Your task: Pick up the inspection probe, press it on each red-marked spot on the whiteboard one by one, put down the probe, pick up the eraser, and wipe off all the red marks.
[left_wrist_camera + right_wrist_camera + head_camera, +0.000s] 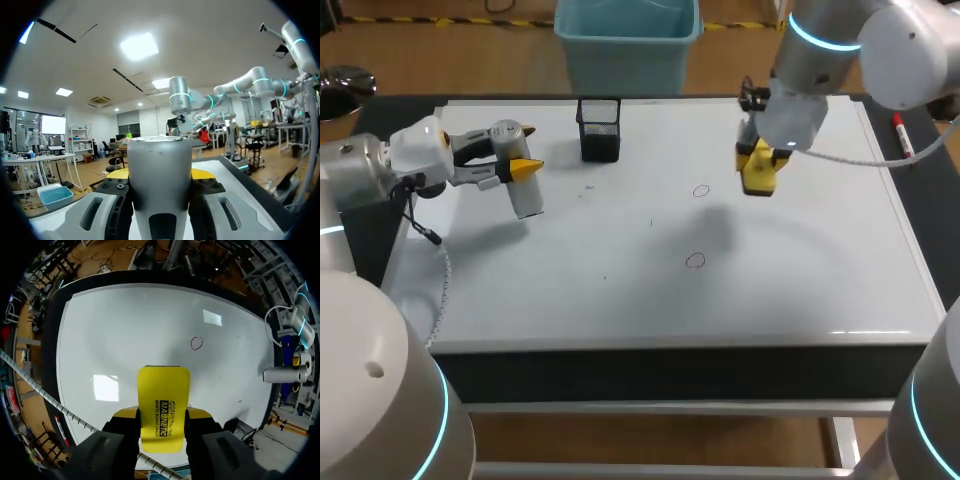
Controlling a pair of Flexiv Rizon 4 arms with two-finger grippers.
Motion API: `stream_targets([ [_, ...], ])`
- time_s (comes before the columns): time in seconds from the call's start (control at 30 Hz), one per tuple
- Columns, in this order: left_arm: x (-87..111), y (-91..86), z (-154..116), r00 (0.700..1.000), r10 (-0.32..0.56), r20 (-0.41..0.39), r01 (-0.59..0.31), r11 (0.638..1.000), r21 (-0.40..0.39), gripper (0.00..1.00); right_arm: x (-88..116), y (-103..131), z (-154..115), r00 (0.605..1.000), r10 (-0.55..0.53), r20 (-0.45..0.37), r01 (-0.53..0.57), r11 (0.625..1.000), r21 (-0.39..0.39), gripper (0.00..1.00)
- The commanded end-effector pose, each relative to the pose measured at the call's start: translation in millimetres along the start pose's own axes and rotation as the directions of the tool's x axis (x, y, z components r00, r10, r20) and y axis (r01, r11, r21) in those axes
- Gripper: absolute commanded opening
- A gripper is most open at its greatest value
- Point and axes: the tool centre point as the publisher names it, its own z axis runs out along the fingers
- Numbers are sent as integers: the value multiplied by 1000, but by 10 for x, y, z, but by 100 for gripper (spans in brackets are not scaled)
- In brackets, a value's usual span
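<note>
The grey cylindrical probe [526, 197] hangs over the whiteboard's [620, 270] left part, with my left gripper [520, 168] shut on it. In the left wrist view the probe [160, 170] fills the space between the fingers of the left gripper [160, 176]. My right gripper [760, 160] is shut on the yellow eraser [758, 180] above the board's far right part. Two red circles show on the board, one [700, 190] left of the eraser and one [694, 260] nearer the front. Ahead of the held eraser [164, 390] the right wrist view shows one red circle [196, 343].
A black mesh holder [599, 130] stands at the board's far edge, between the two arms. A red marker [902, 135] lies on the dark table to the right of the board.
</note>
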Motion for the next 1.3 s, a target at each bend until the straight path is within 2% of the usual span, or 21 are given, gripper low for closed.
stream_targets([
  [0.03,-1,-11,3,1000,0,1,0,1000,-1,0,-241,50,155,998,-62,-12,62,998,-18,0],
  [0.23,-1,-11,3,1000,0,1,0,1000,-1,0,-504,30,352,991,-114,-65,112,993,-33,0],
  [0.47,-1,-11,3,1000,0,1,0,1000,-1,0,-662,-68,509,988,-127,-88,124,992,-38,0],
  [0.87,-1,-11,3,1000,0,1,0,1000,-1,0,-661,-220,791,984,-125,-124,120,992,-49,0],
  [1.3,-1,-11,3,1000,0,1,0,1000,-1,0,-675,-342,920,981,-145,-126,137,988,-74,0],
])
